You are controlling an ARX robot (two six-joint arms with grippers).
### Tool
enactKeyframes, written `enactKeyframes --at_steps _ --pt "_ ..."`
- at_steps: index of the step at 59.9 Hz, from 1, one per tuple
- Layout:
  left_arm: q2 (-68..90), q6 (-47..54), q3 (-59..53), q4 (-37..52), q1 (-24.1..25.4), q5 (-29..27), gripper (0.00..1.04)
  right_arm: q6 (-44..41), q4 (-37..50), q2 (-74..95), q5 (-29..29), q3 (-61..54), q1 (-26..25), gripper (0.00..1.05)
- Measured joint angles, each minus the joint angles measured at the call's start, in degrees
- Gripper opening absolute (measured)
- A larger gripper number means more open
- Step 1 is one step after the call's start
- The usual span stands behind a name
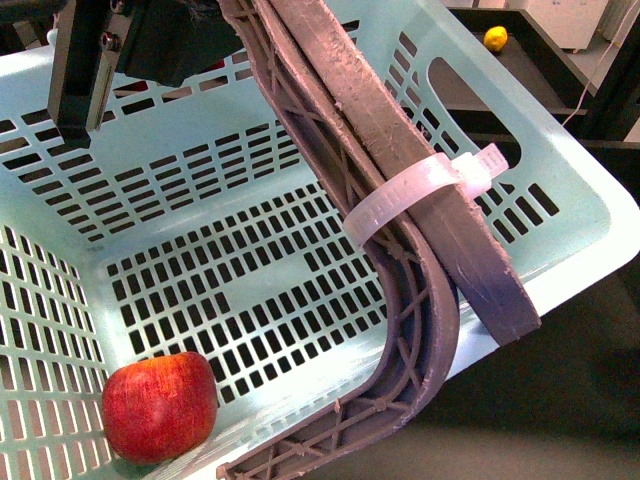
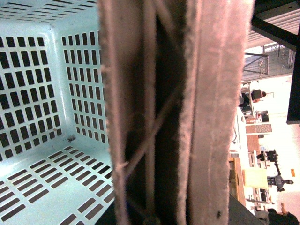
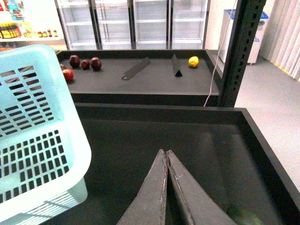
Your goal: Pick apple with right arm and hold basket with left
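Note:
The red apple (image 1: 160,405), with a yellowish patch, lies inside the light blue slotted basket (image 1: 560,215), in its near left corner. My left gripper (image 1: 462,310) is shut on the basket's near right rim, with one finger inside the wall and one outside. In the left wrist view its fingers (image 2: 211,112) fill the middle, with the basket's inside (image 2: 37,93) beside them. My right gripper (image 3: 166,152) is shut and empty. It hangs over a dark bin, to the right of the basket (image 3: 33,140) and apart from it. The apple is hidden in both wrist views.
A black shelf (image 3: 154,79) behind holds a group of small dark-red fruits (image 3: 84,63), a yellow lemon (image 3: 193,61) and two black wedges (image 3: 136,69). The lemon also shows in the front view (image 1: 495,38). A black post (image 3: 239,51) stands at the right. A dark arm part (image 1: 90,60) hangs over the basket's far side.

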Motion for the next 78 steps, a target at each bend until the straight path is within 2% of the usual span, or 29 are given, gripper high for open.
enactKeyframes --at_steps 18,26,39,64,71,78 --pt "0.00 0.00 0.00 0.00 0.00 0.00 0.15 0.00 -3.93 -3.96 0.00 0.00 0.00 0.02" --pt "0.00 0.00 0.00 0.02 0.00 0.02 0.15 0.00 -13.51 -12.41 0.07 0.00 0.00 0.02" --pt "0.00 -0.13 0.00 0.02 0.00 -0.04 0.15 -0.04 -14.05 -13.75 0.11 0.00 0.00 0.03" --pt "0.00 0.00 0.00 0.02 0.00 -0.04 0.15 -0.02 -14.05 -13.79 0.09 0.00 0.00 0.69" --pt "0.00 0.00 0.00 0.02 0.00 -0.09 0.15 -0.02 -14.05 -13.79 0.09 0.00 0.00 0.96" --pt "0.00 -0.02 0.00 0.02 0.00 -0.02 0.15 -0.02 -14.05 -13.79 0.09 0.00 0.00 0.96"
